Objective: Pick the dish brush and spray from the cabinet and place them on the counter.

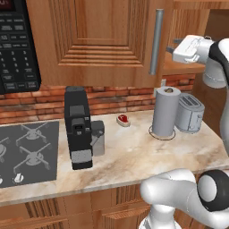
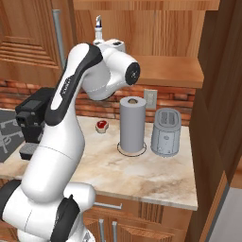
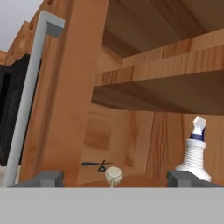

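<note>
Brown wooden cabinet (image 3: 78, 87) with a grey handle (image 3: 26, 100) — white spray (image 3: 194, 155) with blue trim, cream-white dish brush (image 3: 113, 174), black scissors (image 3: 97, 164).

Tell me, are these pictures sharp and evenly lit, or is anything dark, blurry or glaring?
Left base view: flat, even light, only a faint shadow ring around the paper towel roll; no glare. Right base view: the spray looks small and soft in the cabinet. Hand view: the shelf underside is shaded; dish brush and scissors look slightly fuzzy.

Dish brush (image 3: 113, 175) handle was cut off at the hand view's bottom. Spray (image 2: 98, 27) body sat hidden behind the arm; scissors (image 3: 97, 164) too small to detail.
</note>
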Controlling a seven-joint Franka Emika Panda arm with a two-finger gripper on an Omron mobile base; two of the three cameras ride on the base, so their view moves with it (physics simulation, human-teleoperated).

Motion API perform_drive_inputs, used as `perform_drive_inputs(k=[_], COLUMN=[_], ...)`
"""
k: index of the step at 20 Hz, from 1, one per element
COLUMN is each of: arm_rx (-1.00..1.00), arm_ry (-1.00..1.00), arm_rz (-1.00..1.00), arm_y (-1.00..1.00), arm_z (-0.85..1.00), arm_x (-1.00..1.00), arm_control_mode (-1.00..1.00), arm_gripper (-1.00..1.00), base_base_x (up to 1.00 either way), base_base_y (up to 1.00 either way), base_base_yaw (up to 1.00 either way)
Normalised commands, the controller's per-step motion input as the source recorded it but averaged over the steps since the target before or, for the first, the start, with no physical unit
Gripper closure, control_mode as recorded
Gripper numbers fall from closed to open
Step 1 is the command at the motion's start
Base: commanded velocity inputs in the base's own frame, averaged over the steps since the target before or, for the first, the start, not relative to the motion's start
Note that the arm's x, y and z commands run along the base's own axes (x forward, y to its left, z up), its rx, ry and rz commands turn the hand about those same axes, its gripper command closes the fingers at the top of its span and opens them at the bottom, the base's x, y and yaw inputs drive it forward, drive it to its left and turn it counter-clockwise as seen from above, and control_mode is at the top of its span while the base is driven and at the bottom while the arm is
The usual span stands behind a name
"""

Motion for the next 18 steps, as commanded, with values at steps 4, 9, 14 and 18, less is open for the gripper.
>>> perform_drive_inputs(k=[4, 9, 14, 18], arm_rx=[-0.02, -0.03, -0.05, -0.06], arm_ry=[0.0, 0.0, 0.0, 0.0], arm_rz=[0.11, 0.12, 0.17, 0.18], arm_y=[0.41, 0.44, 0.5, 0.54], arm_z=[-0.02, -0.04, -0.06, -0.05], arm_x=[-0.15, -0.32, -0.54, -0.61], arm_control_mode=[-1.0, -1.0, -1.0, -1.0], arm_gripper=[-1.0, -1.0, -1.0, -1.0], base_base_x=[0.0, 0.0, 0.0, 0.0], base_base_y=[0.0, 0.0, 0.0, 0.0], base_base_yaw=[0.0, 0.0, 0.0, 0.0])
